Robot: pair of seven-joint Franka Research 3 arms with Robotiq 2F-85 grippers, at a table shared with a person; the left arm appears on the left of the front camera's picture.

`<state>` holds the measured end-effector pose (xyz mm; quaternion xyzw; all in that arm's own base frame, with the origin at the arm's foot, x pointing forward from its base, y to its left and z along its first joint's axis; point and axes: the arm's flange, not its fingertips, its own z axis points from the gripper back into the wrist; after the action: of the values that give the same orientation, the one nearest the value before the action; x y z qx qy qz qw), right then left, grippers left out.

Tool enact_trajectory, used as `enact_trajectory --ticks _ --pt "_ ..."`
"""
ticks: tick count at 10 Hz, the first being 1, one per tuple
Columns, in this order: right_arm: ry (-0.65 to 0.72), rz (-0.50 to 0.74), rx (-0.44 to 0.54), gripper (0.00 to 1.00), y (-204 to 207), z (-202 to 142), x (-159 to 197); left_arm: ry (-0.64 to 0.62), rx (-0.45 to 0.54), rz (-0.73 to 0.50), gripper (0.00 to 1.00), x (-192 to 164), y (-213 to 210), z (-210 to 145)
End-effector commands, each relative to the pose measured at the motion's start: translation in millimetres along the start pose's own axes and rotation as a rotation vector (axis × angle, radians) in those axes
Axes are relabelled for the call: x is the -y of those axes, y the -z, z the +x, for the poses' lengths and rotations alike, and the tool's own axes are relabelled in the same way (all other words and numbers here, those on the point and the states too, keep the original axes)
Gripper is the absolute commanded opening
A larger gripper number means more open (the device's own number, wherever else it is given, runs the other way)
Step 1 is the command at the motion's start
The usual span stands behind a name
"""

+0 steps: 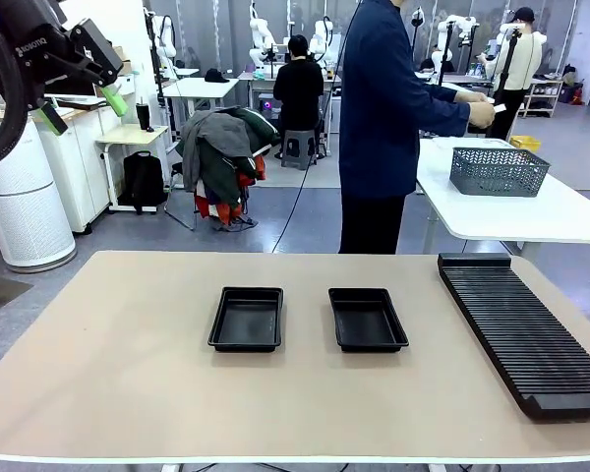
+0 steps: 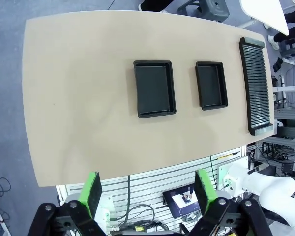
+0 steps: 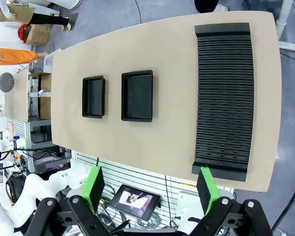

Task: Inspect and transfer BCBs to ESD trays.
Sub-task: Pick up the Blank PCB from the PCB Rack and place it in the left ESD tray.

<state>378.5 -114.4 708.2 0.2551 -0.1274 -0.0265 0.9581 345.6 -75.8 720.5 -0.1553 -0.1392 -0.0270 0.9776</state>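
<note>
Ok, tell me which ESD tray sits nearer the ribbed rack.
The right ESD tray, next to the ribbed rack; the left ESD tray lies beyond it, farther off.

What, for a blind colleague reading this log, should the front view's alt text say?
Two empty black ESD trays sit side by side on a table, a black ribbed rack to their right. A person stands at the far side, turned toward a grey mesh basket on another table; the left pincer hangs open at upper left.

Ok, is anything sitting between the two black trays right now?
Nothing. In the front view the left ESD tray and right ESD tray sit apart with bare tabletop between them; both wrist views agree.
</note>
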Motion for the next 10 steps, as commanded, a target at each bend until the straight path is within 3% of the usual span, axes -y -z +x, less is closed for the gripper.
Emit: enact_trajectory --ticks 1,5,10 --pt "0.0 0.0 -0.001 1.0 0.5 -0.3 0.3 -0.015 -0.003 0.064 1.0 3.0 -5.2 0.5" --pt "0.0 0.0 -0.001 1.0 0.5 -0.3 0.3 0.021 0.043 0.076 1.0 8.1 -10.3 2.8" --pt "0.0 0.0 -0.001 1.0 0.5 -0.3 0.3 0.025 0.03 0.046 1.0 8.8 -10.3 0.9"
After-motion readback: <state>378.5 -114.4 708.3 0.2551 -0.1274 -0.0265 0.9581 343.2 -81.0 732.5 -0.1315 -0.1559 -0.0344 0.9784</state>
